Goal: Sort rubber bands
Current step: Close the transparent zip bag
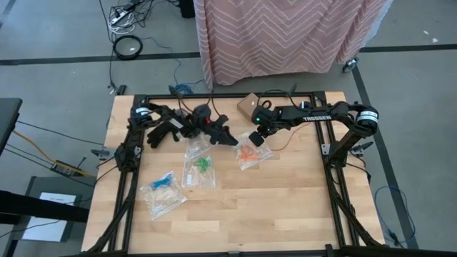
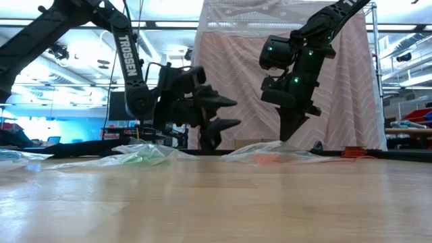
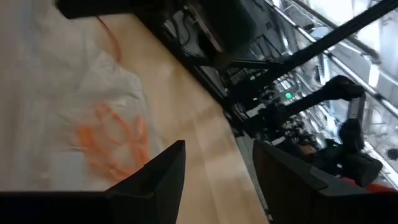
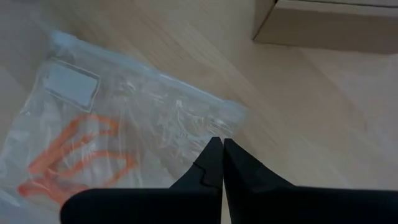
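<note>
Four clear zip bags lie flat on the wooden table. One holds orange rubber bands [image 1: 248,153] [image 4: 68,155] [image 3: 112,140], one green rubber bands [image 1: 203,164], one blue rubber bands [image 1: 163,182]. My left gripper [image 1: 232,139] [image 3: 217,180] stands open and level just above the table, left of the orange bag [image 1: 251,155], with nothing between its fingers. My right gripper [image 1: 257,139] [image 4: 221,149] is shut and points steeply down over the far edge of that bag [image 4: 230,118]. My right gripper has its shut fingertips [image 4: 214,155] over the orange bag's far edge [image 4: 205,124], coming from above. Whether they touch or pinch the plastic cannot be told. My left gripper touches nothing.
A cardboard box [image 1: 250,106] [image 4: 336,25] stands at the table's far edge, just behind my right gripper. The dark frame rails [image 1: 128,178] run along the table's left and right sides. Bare wood lies toward the near edge [image 1: 271,214].
</note>
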